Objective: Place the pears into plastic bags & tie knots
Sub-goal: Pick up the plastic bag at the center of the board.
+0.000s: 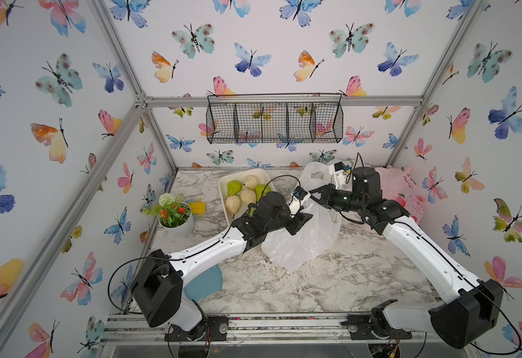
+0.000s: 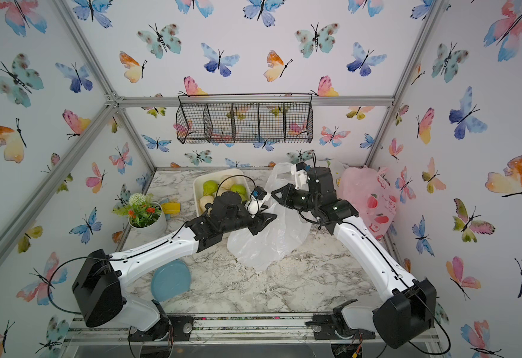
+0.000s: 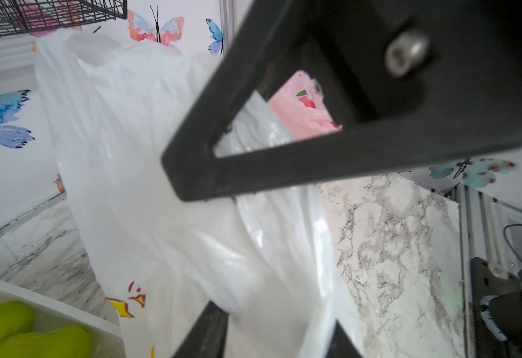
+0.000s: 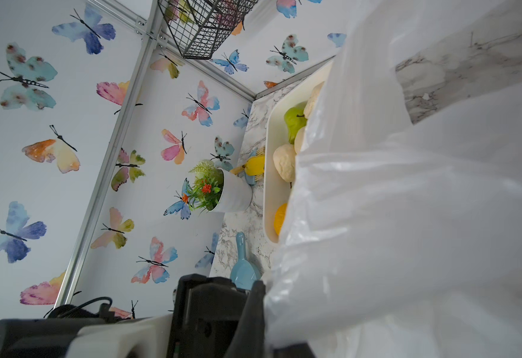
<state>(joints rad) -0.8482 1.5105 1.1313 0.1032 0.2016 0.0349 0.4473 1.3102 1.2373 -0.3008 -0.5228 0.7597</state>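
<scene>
A white translucent plastic bag point(image 1: 303, 238) stands crumpled mid-table, with a small red-and-yellow print point(image 3: 126, 305) low on its side. My left gripper point(image 1: 303, 217) is open at the bag's near rim, and film bunches between its fingers point(image 3: 276, 313). My right gripper point(image 1: 313, 192) pinches the far rim, the film pressed against its finger point(image 4: 276, 319). Several pears, green point(image 1: 234, 187) and cream point(image 1: 248, 196), lie in the white tray point(image 1: 222, 186) left of the bag. An orange-yellow pear point(image 4: 280, 218) shows at the tray's end. A pink plastic bag point(image 1: 399, 192) sits at the back right. No knots show.
A white pot of flowers point(image 1: 176, 217) stands at the left edge, with a yellow-and-blue brush point(image 1: 198, 207) behind it. A blue scoop point(image 1: 204, 283) lies under my left arm. A wire basket point(image 1: 273, 122) hangs on the back wall.
</scene>
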